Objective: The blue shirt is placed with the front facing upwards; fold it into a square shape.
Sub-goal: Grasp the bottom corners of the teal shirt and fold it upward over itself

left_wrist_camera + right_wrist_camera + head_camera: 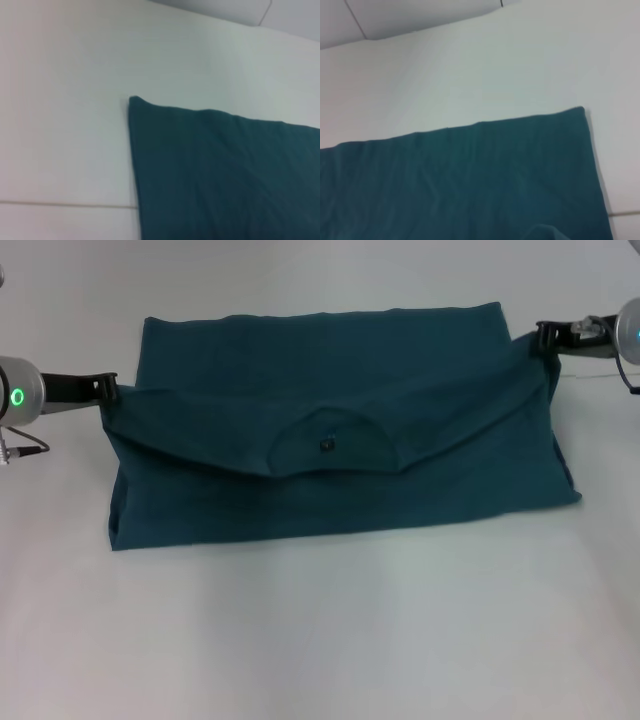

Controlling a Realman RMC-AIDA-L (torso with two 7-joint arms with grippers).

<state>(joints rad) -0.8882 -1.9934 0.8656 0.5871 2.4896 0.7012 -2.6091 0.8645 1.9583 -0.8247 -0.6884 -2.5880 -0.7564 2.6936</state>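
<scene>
Bare white surface (320, 640) lies nearest. Beyond it the blue shirt (340, 460) lies folded crosswise, neckline centered. The left claw (108, 388) pinches its left edge, the right claw (545, 337) its right; the far hem lies straight.

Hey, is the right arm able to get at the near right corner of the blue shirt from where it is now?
Probably yes. The right pincer sits at the blue shirt's right edge, and bare table lies beside that edge down to the near corner, with nothing lying in between. The left pincer is at the opposite edge.
</scene>
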